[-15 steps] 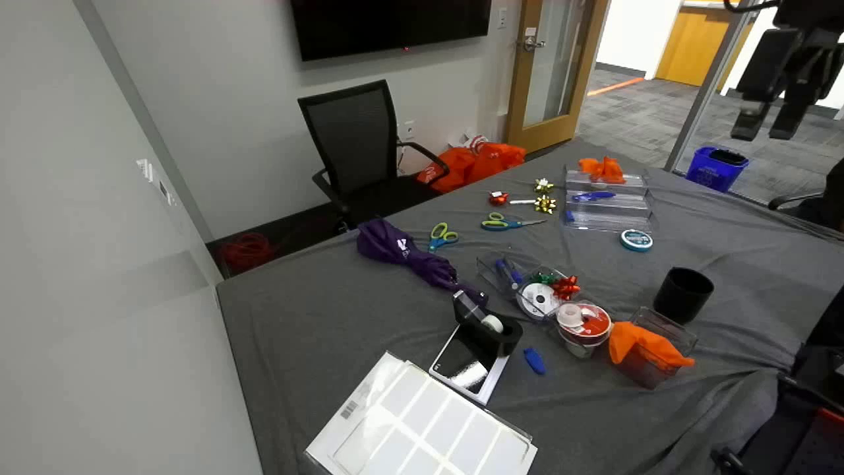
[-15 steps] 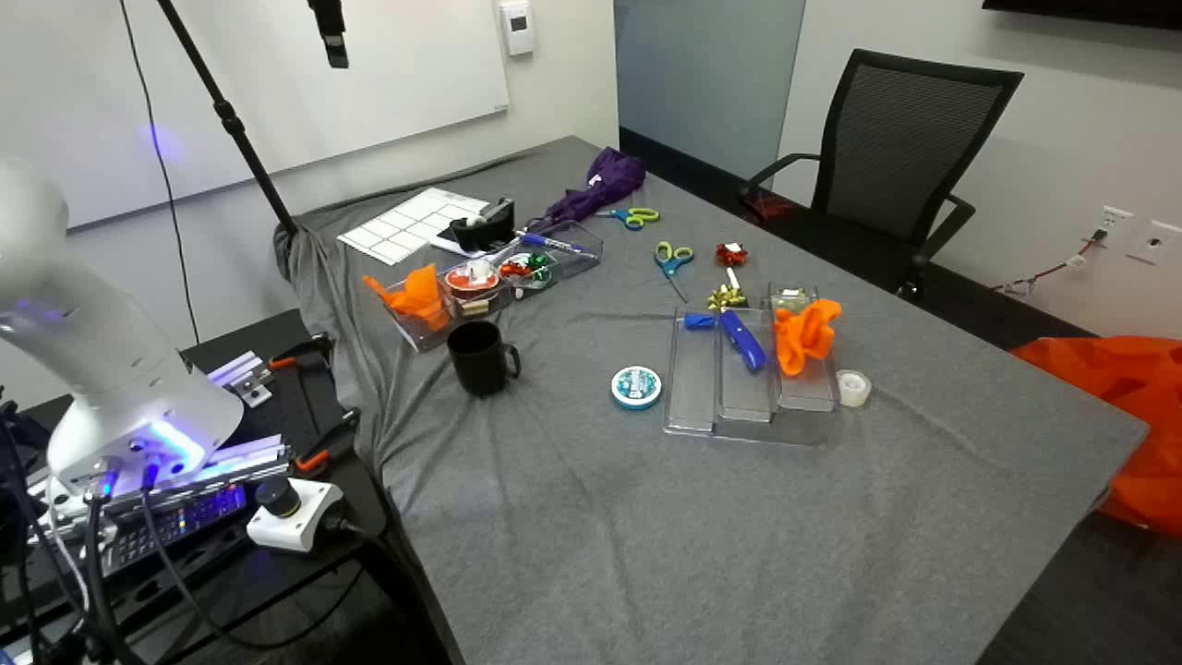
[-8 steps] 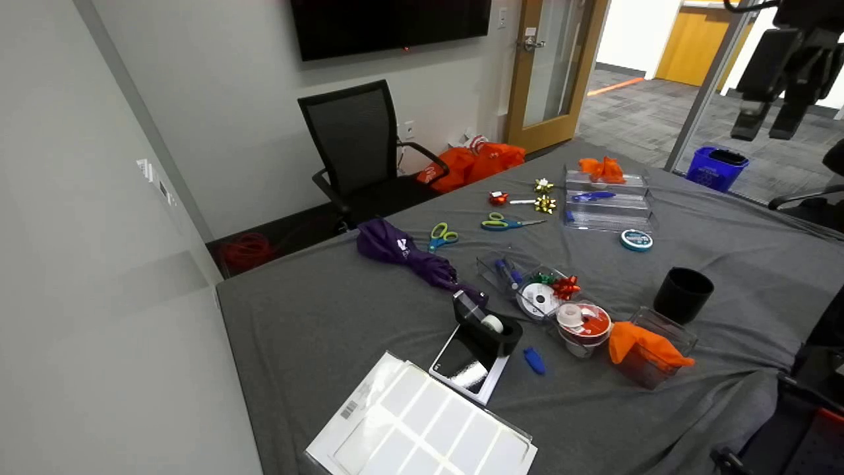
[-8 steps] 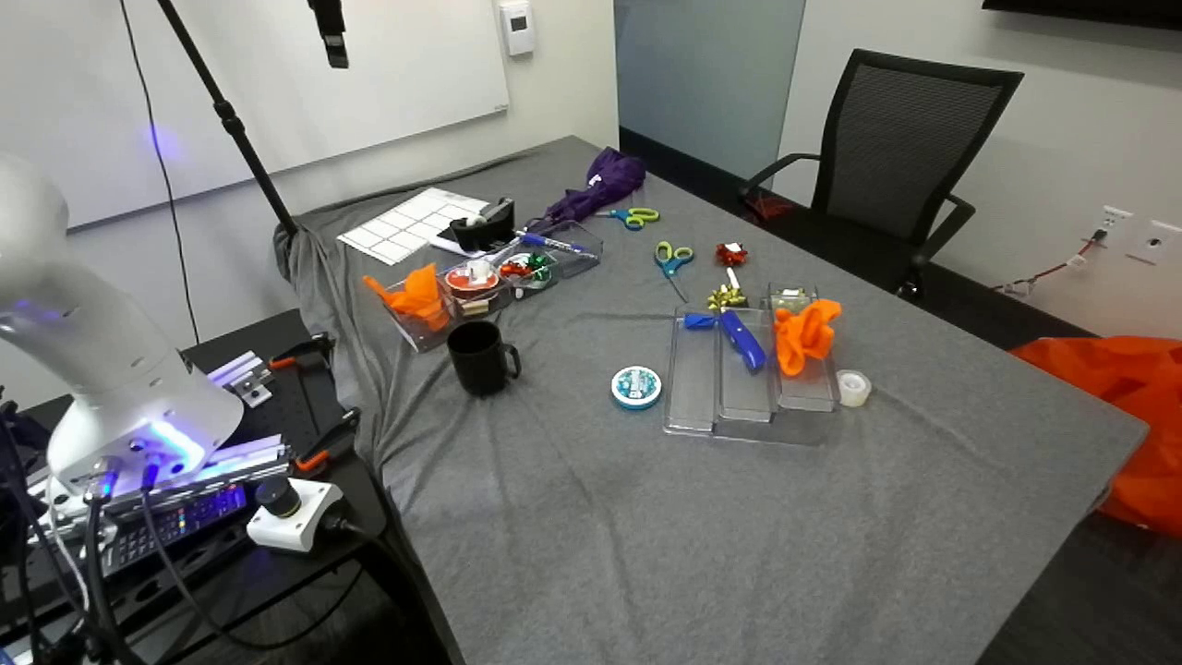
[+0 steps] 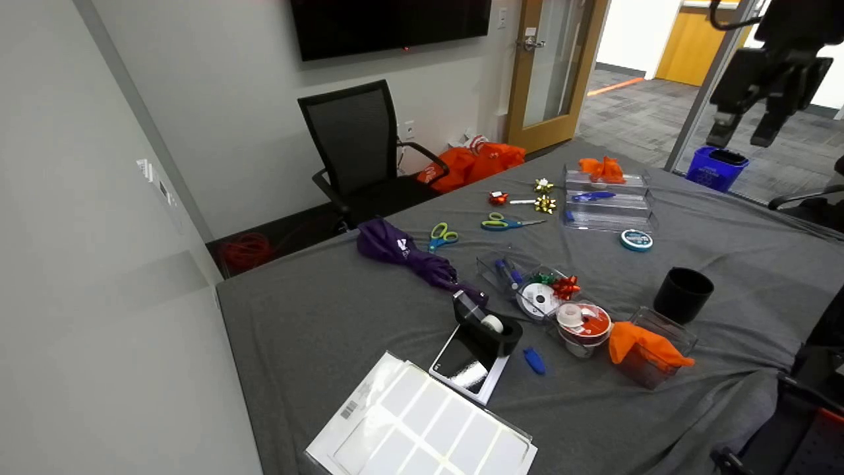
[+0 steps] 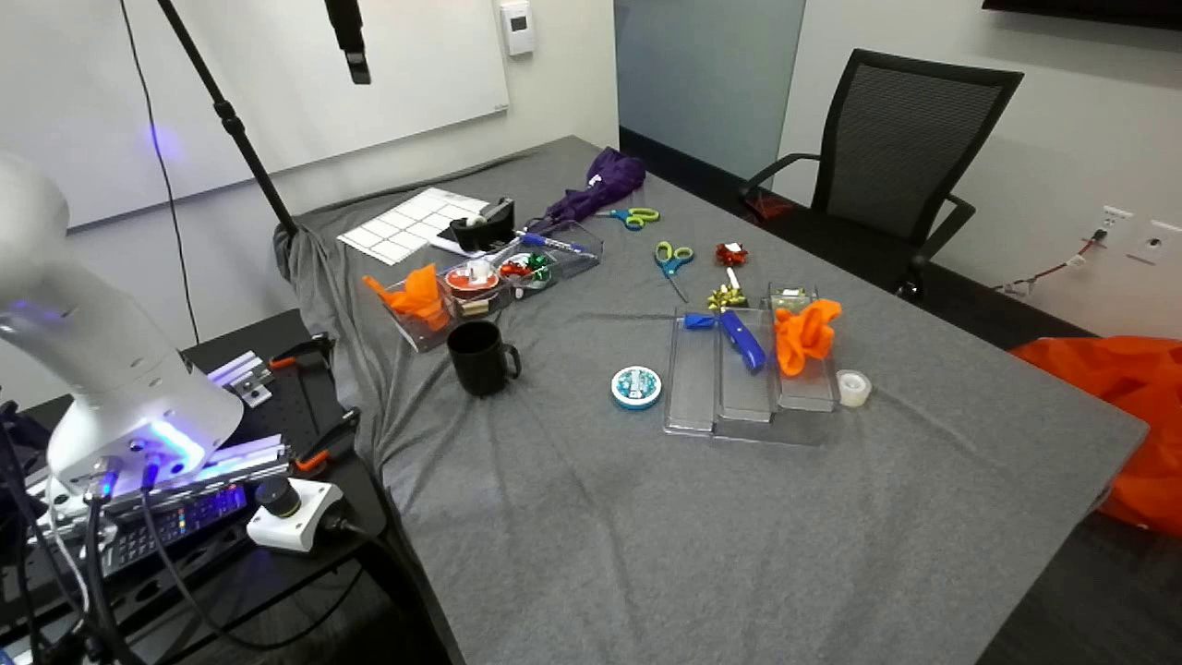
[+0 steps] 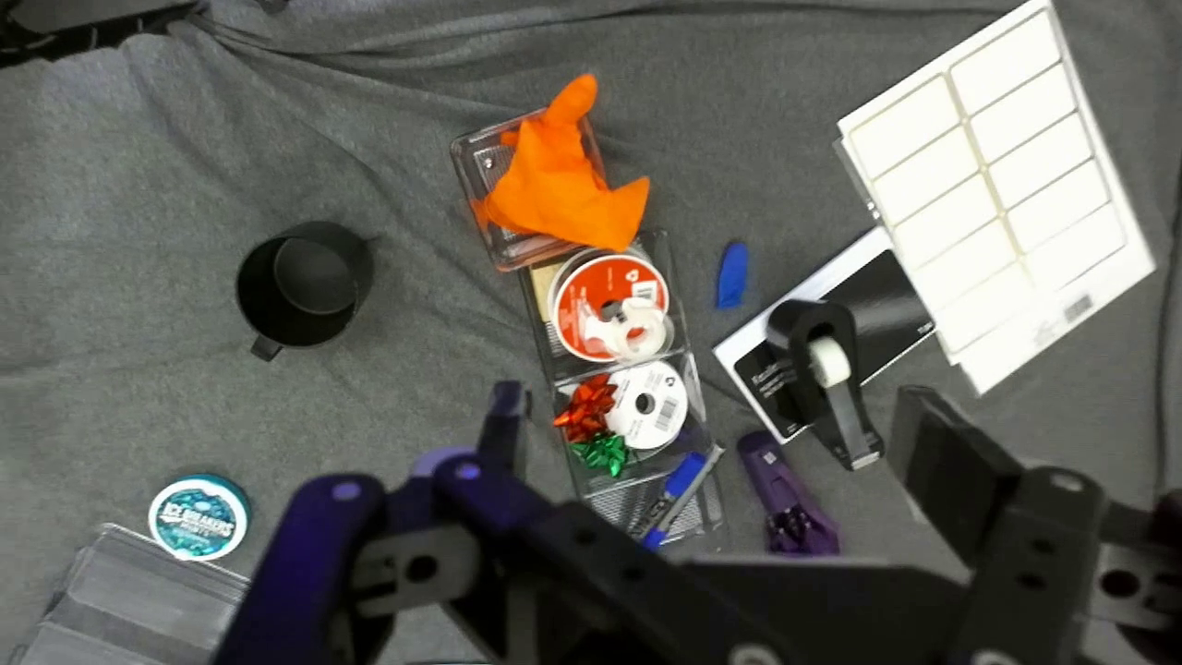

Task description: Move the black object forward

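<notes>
Well below the wide-spread gripper (image 5: 742,136), off to one side, stands the black mug (image 5: 682,298).

In an exterior view, the white Panda arm (image 6: 69,314) is cut off by the left edge, its base (image 6: 138,425) lit blue. The black Robotiq gripper (image 5: 742,134) is held high, cropped above in both exterior views; its two fingers (image 7: 956,471) are pointed downward and spread wide apart.
</notes>
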Robot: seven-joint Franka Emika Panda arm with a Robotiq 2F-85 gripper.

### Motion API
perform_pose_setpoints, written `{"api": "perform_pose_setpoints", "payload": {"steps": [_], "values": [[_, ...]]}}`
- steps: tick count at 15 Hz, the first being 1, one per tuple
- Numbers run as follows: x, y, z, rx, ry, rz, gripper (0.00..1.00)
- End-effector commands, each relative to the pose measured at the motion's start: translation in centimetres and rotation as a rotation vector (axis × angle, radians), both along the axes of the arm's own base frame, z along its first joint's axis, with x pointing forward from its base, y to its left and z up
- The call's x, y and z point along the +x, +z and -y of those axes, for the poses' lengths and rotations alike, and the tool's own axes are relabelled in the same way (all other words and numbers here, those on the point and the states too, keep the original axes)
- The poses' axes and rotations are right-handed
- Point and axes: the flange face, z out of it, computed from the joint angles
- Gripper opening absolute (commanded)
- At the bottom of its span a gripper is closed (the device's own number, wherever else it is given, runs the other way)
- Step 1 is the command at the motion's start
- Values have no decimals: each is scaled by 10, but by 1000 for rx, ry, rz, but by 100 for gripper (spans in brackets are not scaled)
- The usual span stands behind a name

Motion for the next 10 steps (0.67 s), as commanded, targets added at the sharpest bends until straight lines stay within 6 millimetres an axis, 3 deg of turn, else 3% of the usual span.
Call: {"api": "perform_pose_setpoints", "payload": {"steps": [1,4,10], "values": [[14,-55,23,-98,-156,-21,100],[23,-99,51,-156,-316,-45,100],[32,-152,103,-128,-446,7,100]]}}
